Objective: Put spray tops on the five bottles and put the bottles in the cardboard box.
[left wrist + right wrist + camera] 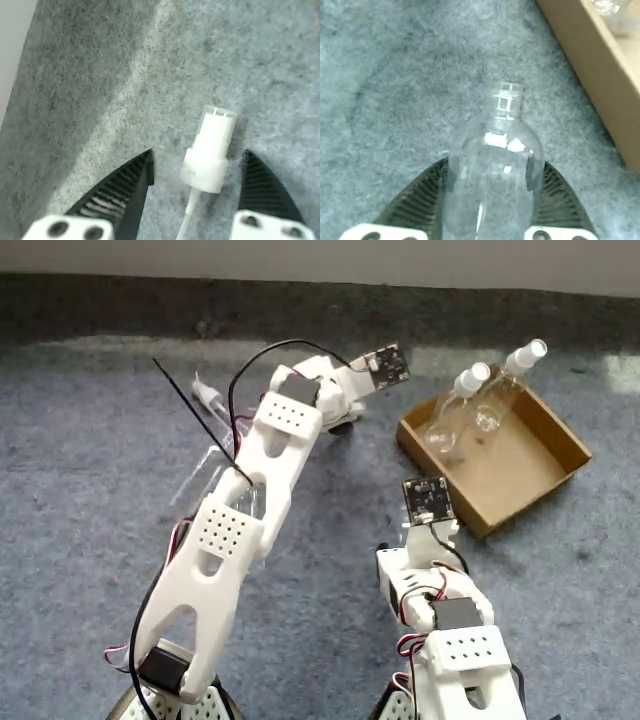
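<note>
A white spray top (210,150) lies on the grey carpet between the spread fingers of my left gripper (198,154), which is open and not touching it. In the high view that gripper (338,420) sits at the far middle, left of the cardboard box (560,445). My right gripper (495,164) is shut on a clear bottle (492,170) with a bare threaded neck, close to the box wall (590,65). Two capped bottles (455,405) (500,385) lean inside the box.
Another spray top (205,392) lies on the carpet at the far left. Clear bottles (205,475) lie partly under the left arm. The right arm's wrist (438,550) stands just in front of the box's near corner.
</note>
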`<state>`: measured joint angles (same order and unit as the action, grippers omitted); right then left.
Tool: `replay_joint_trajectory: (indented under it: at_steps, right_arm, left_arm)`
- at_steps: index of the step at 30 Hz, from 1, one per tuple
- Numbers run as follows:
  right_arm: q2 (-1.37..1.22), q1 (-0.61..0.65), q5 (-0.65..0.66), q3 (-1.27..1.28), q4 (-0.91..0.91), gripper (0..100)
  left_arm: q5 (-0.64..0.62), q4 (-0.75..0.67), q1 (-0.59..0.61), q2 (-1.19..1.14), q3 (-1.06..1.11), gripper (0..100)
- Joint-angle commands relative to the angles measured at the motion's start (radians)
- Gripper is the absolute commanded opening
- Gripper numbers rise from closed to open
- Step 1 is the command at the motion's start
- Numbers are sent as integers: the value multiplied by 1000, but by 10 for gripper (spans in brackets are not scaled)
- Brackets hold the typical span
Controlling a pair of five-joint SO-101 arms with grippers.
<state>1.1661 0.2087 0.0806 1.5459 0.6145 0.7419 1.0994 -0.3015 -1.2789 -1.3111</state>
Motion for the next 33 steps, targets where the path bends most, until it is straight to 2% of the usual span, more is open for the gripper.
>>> replay_joint_trajectory:
  at_steps: [1, 5, 23, 29, 33]
  right_arm:
    - [12, -4, -2, -2, -18, 128]
    - [12, -4, -2, -4, -18, 128]
    - [12, -8, -2, -5, -18, 128]
    - [12, -8, -2, -7, -18, 128]
    - [12, -8, -2, -7, -18, 128]
  left_arm:
    - [-6, 18, -30, -38, -101, 99]
    - [-6, 75, -35, -48, -131, 28]
    - [-11, 175, -27, -41, -145, 6]
    - [-11, 341, -35, -42, -361, 6]
    - [-11, 399, -25, -4, -351, 6]
